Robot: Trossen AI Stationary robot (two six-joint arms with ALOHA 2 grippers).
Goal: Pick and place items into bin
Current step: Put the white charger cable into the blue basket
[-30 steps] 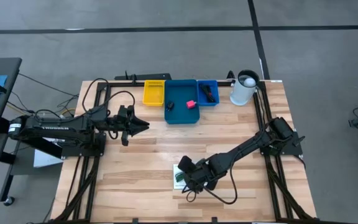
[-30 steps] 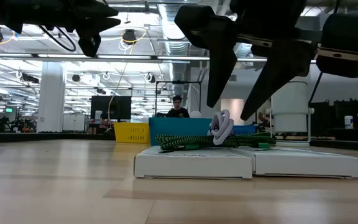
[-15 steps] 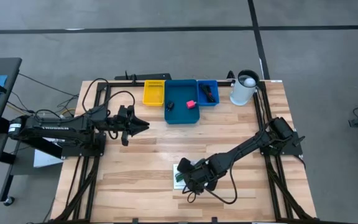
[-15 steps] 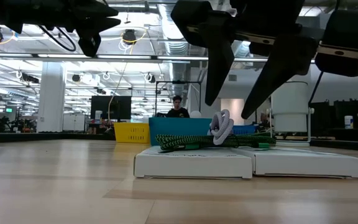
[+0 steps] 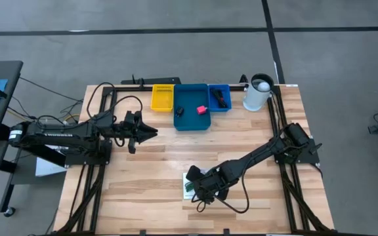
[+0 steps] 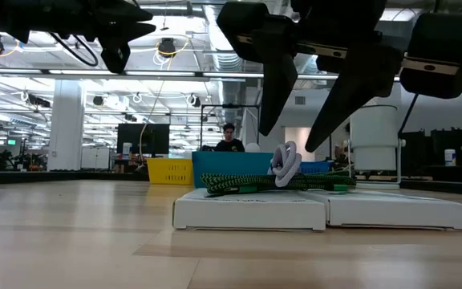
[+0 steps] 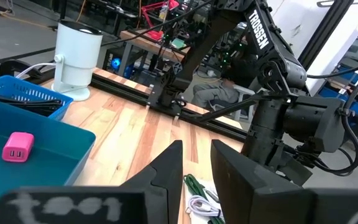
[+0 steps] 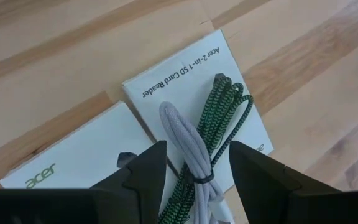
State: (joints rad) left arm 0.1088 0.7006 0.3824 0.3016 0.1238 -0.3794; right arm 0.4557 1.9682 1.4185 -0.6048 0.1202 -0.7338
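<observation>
Two white flat printed boxes [image 8: 185,74] [image 8: 67,162] lie side by side on the table near its front edge. A green braided cord bundle [image 8: 225,109] and a white cord [image 8: 179,134] rest on top of them. My right gripper [image 8: 196,146] hangs open just above the cords, slanting down, one finger on either side and touching neither; the low view shows the same gripper [image 6: 289,140]. A pink-red block [image 5: 202,109] and a black piece [image 5: 180,111] lie in the big blue bin [image 5: 192,121]. My left gripper [image 5: 151,133] waits level at mid-left with a narrow gap and nothing in it.
A yellow bin [image 5: 163,97] and a small blue bin [image 5: 219,98] with black pieces flank the big blue bin along the far edge. A white cylinder [image 5: 258,92] stands at the far right corner. Bare wood lies between the arms and the bins.
</observation>
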